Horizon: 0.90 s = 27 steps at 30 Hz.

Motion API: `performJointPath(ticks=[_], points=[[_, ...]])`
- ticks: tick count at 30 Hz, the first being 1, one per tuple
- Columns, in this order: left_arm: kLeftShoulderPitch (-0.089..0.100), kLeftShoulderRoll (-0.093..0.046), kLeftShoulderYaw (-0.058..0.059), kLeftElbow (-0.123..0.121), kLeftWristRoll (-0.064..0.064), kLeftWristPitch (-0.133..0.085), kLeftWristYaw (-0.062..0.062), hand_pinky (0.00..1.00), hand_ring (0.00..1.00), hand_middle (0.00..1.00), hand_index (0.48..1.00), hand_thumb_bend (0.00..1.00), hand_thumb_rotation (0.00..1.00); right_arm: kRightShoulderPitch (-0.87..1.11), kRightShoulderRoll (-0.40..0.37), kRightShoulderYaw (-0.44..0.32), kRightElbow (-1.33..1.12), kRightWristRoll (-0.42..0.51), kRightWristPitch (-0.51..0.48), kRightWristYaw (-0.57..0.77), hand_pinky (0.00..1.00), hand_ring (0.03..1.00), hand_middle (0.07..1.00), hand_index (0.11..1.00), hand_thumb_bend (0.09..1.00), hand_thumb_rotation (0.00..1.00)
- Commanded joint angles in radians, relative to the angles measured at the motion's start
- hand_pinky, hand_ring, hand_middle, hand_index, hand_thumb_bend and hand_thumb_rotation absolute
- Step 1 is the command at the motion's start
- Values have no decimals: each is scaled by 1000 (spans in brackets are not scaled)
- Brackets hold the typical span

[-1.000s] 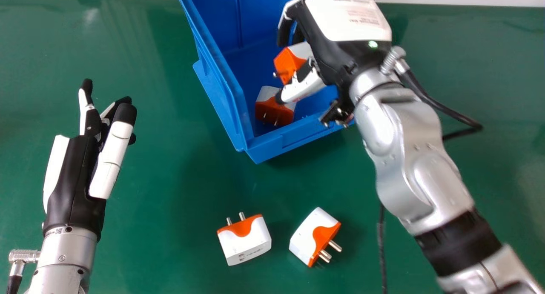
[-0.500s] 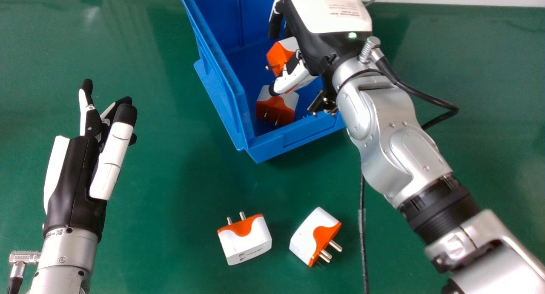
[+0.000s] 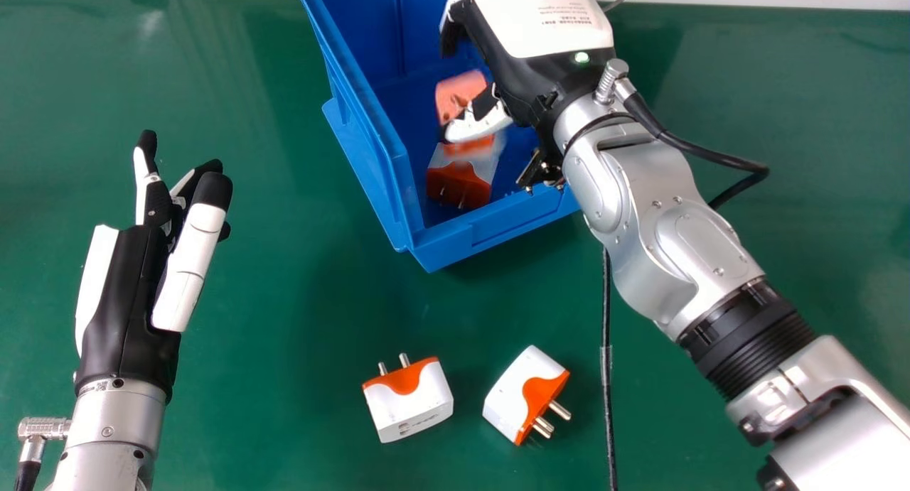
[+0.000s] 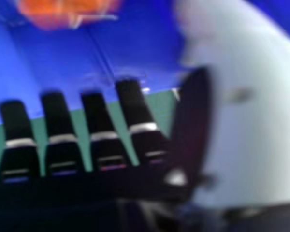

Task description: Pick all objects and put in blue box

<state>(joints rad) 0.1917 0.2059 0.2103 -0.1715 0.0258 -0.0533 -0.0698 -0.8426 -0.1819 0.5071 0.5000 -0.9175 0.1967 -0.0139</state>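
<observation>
On the table [image 3: 270, 349] in head view, one plug [image 3: 411, 404] beside another plug [image 3: 513, 397].

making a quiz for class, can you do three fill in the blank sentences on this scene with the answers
The right hand is over a box coloured ____. On the table in front of it lie ____ plugs. The left hand holds ____.

Missing words: blue; two; nothing.
</observation>
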Motion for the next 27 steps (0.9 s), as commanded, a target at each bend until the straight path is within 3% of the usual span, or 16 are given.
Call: performJointPath(ticks=[1, 10, 15, 19, 23, 27], points=[[-7, -1, -4, -19, 4, -5, 7, 813, 919, 908, 923, 827, 972, -11, -20, 3, -37, -19, 8, 0, 885, 998, 999, 993, 437, 515], [-10, 2, -6, -13, 7, -4, 8, 821, 921, 908, 920, 840, 978, 47, -47, 14, -123, -26, 40, -8, 896, 1000, 1000, 989, 418, 505], [-5, 1, -4, -17, 0, -5, 6, 824, 923, 909, 920, 847, 978, 129, -80, 14, -254, -53, 50, 2, 908, 1000, 1000, 988, 409, 497], [0, -1, -4, -34, -5, 5, 3, 825, 923, 909, 921, 867, 968, 298, -158, 14, -484, -131, 62, 33, 932, 1000, 1000, 986, 368, 527], [1, 1, -4, -35, -4, 8, 3, 823, 922, 909, 920, 871, 965, 470, -180, -27, -709, -127, 89, 116, 938, 1000, 1000, 984, 358, 526], [10, 3, -4, -51, 2, 15, 3, 820, 921, 906, 920, 874, 967, 700, -202, -75, -945, -126, 76, 118, 934, 1000, 1000, 977, 351, 498]])
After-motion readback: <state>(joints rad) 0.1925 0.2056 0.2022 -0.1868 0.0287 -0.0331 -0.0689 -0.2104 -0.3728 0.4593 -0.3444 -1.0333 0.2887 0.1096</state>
